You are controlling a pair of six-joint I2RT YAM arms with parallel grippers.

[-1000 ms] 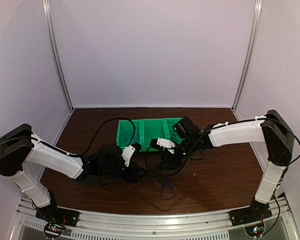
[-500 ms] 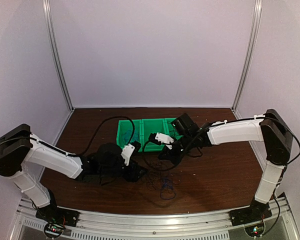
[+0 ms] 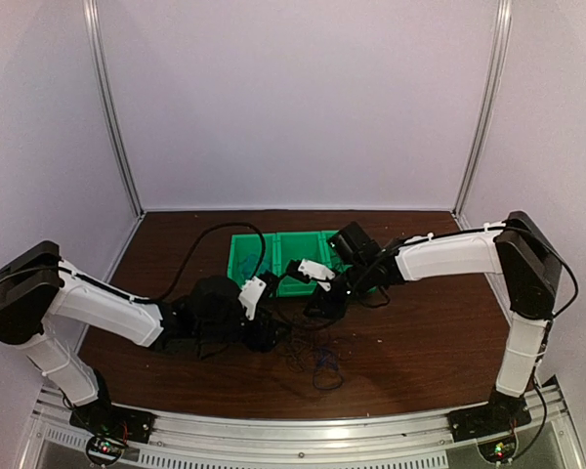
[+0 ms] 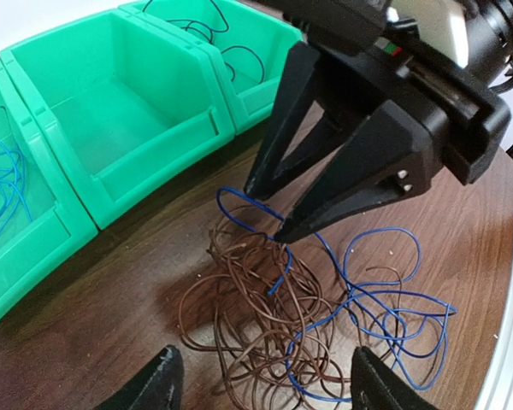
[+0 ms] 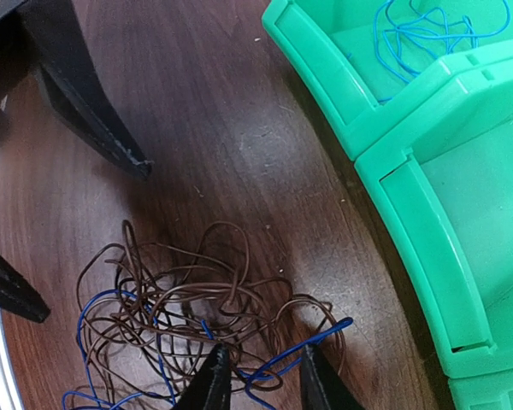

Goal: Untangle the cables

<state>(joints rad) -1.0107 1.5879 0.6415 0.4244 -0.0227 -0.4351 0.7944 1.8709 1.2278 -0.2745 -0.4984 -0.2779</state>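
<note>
Starting on the left side of the heap, the left gripper [image 4: 265, 363] has its fingers spread wide and holds nothing. The cables [image 4: 265, 316] lie just ahead of it on the table [image 4: 85, 290], a loose tangle of brown wires [image 4: 231, 299] with one blue strand [image 4: 385, 299] looping out to the side. Between the tangle and the bin's front wall, the right gripper [image 5: 263, 350] points down onto the bin-side edge of the heap. Its fingers stand a little apart and are not clamped.

By my reading the next move turns on this relation: a stretch of the blue strand runs crosswise through the gap between the right fingertips, so that gripper is much the nearer and need only close. The left fingers frame the whole heap and no single wire.

Only the right wrist view shows the blue strand crossing that gap. Only the left wrist view shows the right fingers from outside, with a blue loop arching beside their tips. The top view shows both arms meeting in front of the bin, but the wires are too thin there to follow. Inside the bin, a sorted blue wire [image 5: 419, 26] lies in one end compartment.
</note>
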